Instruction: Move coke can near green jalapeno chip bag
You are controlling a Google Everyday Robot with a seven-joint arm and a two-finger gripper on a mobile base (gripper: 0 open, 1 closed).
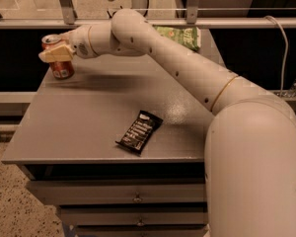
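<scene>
A small red-orange cylindrical coke can (63, 71) with a silver top is seen upright at the far left back corner of a flat grey metal table (89, 117), near the left edge. The can's middle is crossed and partly hidden by the tan-tipped parallel-jaw gripper (52, 55), which is held level at the can's height and is reached in from the right. Whether the gripper is clamped on the can or merely placed against it cannot be told; only the can's top and lower body are left visible. The gripper is carried by a cream-white jointed robot arm (187, 68), stretched diagonally across the back of the table from the large rounded cream shoulder housing (256, 172) at the lower right. A narrow black snack bar wrapper (139, 132) with pale print is laid flat and slanted near the middle front of the table, well apart from the can. A flat green crinkly jalapeno chip bag (180, 36) with pale lettering is laid at the back edge, right of centre, partly covered by the arm and well apart from the can. Grey drawer fronts (133, 191) are seen under the tabletop. A grey metal rail (237, 22) is run behind the table, and a pale cable (284, 48) is hung at the far right.
</scene>
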